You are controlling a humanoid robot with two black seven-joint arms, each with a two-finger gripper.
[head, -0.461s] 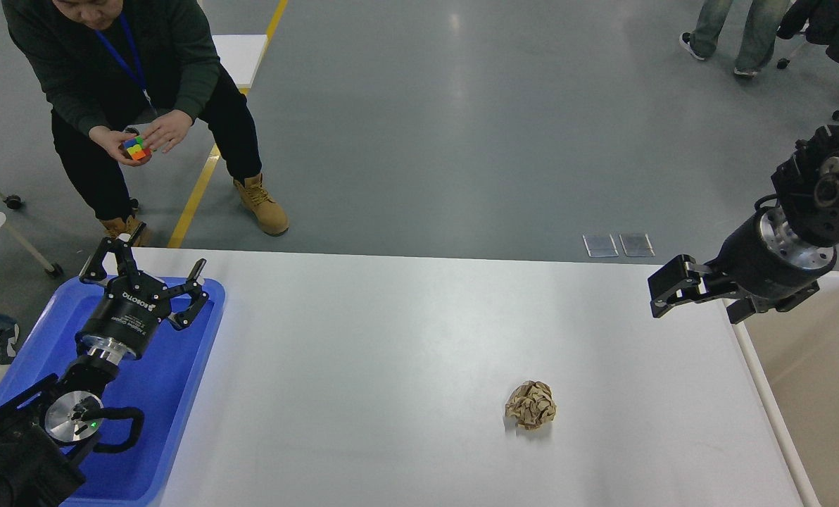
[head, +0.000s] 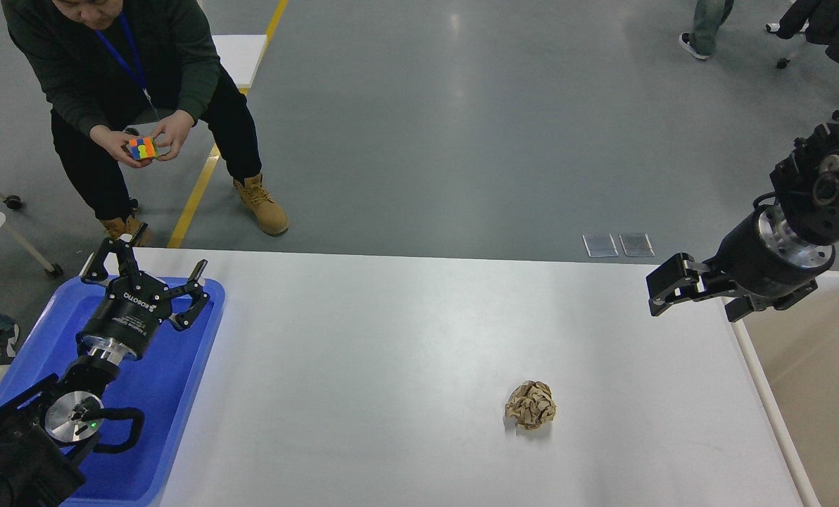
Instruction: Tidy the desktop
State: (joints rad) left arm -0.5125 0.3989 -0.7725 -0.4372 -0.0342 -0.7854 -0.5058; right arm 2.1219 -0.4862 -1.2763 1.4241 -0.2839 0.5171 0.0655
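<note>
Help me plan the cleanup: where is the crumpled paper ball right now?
In the head view, the crumpled paper ball lies alone on the white desktop, right of centre toward the near edge, below the right gripper.

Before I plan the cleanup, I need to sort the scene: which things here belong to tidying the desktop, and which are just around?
Job:
desktop
paper ball lying on it
blue tray, left
beige bin, right
left claw, open over the tray
right claw

Just around:
man with a puzzle cube
two plates on the floor
</note>
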